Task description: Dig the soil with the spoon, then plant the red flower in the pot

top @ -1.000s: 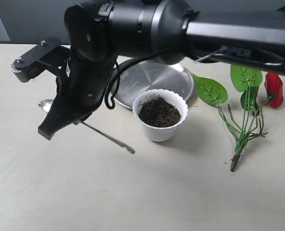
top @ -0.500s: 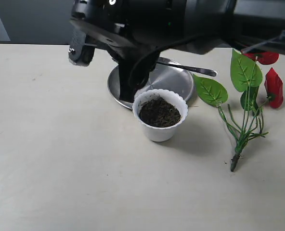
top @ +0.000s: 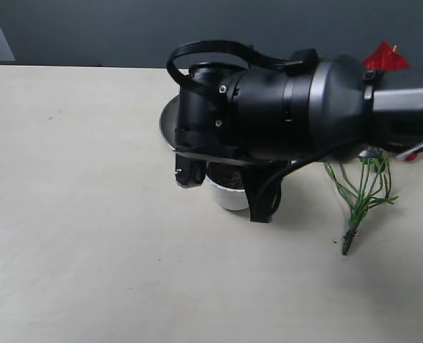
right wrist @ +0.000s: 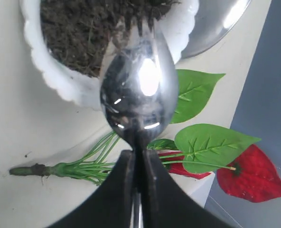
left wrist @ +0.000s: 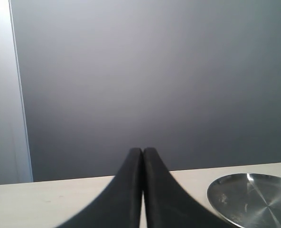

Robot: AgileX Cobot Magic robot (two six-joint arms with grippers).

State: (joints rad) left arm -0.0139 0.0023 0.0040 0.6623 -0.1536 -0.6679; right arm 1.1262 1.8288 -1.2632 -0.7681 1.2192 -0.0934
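Observation:
My right gripper (right wrist: 136, 154) is shut on the spoon's thin handle. The shiny spoon (right wrist: 138, 95) points into the white scalloped pot (right wrist: 60, 80), and its notched tip is still in the air, clear of the dark soil (right wrist: 79, 28). In the exterior view the right arm hides most of the pot (top: 226, 196), and only a sliver of the soil shows. The red flower (right wrist: 252, 175) lies on the table beside the pot with its green leaves (right wrist: 211, 142) and stalks (top: 358, 200). My left gripper (left wrist: 143, 151) is shut on nothing, high over the table.
A round steel plate (left wrist: 254, 199) lies behind the pot, and its edge (top: 167, 121) shows past the arm. One red bloom (top: 385, 56) pokes up behind the right arm. A dark wall backs the table.
The right arm has carried the spoon from the table's left, over the steel plate, to the pot, and now covers the pot. The flower has not moved.

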